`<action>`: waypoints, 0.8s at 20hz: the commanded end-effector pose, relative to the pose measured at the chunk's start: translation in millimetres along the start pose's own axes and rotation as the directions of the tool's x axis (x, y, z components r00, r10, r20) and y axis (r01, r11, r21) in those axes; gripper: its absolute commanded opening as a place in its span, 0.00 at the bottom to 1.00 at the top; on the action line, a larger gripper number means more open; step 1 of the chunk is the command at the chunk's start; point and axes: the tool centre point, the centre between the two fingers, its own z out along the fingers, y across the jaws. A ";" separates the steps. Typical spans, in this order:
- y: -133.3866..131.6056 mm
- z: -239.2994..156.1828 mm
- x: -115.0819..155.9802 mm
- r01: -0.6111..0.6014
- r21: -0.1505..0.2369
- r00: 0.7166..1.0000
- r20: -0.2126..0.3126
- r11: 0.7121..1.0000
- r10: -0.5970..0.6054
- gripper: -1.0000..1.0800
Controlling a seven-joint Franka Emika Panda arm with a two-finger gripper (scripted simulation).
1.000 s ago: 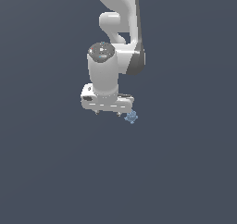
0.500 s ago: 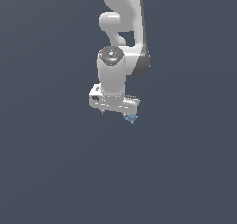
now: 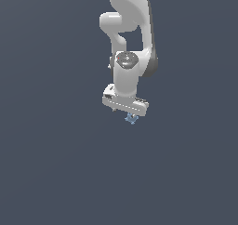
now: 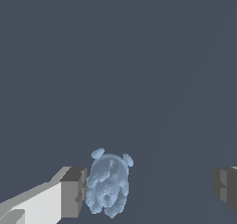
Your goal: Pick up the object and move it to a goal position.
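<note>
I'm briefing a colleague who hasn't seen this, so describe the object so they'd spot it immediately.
Follow the white arm down to its gripper. Just beneath sits the object, between the open fingers, beside one of them. It's a tiny light-blue knobbly lump, the only coloured thing against the dark grey surroundings.

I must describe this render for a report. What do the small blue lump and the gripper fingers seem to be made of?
The light-blue lump looks matte and soft, perhaps plush or foam: its surface is knobbly, with no shine. This is uncertain in a render. The gripper has a finger of smooth white hard plastic or painted metal, and flat dull grey pads, possibly rubber.
</note>
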 end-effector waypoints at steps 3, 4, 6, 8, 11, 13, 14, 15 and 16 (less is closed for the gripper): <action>-13.8 12.5 -19.9 -0.083 0.003 0.997 -0.002 0.997 0.083 0.96; -16.2 14.9 -23.8 -0.099 0.003 0.995 -0.002 0.995 0.099 0.96; -20.6 19.1 -31.0 -0.128 0.004 0.992 -0.003 0.992 0.128 0.96; -24.2 22.7 -37.3 -0.154 0.005 0.988 -0.003 0.988 0.154 0.96; -28.3 27.0 -45.0 -0.184 0.006 0.983 -0.004 0.983 0.184 0.96; -30.3 29.2 -49.0 -0.199 0.006 0.980 -0.004 0.980 0.199 0.96; -31.1 30.1 -50.6 -0.206 0.006 0.979 -0.004 0.979 0.206 0.96; -31.8 30.8 -52.0 -0.211 0.006 0.977 -0.004 0.977 0.211 0.96; -32.4 31.4 -53.1 -0.215 0.007 0.977 -0.004 0.977 0.215 0.96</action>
